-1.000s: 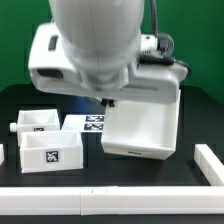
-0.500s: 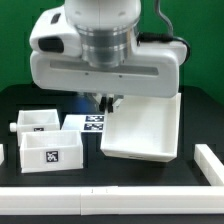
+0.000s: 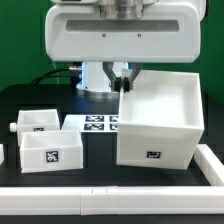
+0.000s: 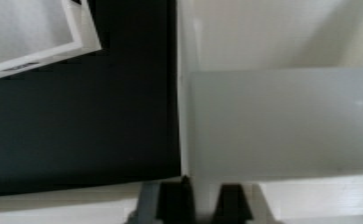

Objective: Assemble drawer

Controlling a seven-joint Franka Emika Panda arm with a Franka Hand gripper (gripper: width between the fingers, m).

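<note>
The fingers are pinching the casing by its side wall, near the table edge on the exterior view's right. The hold is looking thin, so it is calling for slow, level carrying.

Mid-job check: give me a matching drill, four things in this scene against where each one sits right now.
Things:
1. casing
2. front tray
3. rear tray
4. marker board

Places:
A. lying flat between the trays and the casing
B. wall pinched by the gripper
C. exterior view's left, in front of the other tray
D. exterior view's left, behind the other tray

Pairs: 1-B, 2-C, 3-D, 4-A
</note>
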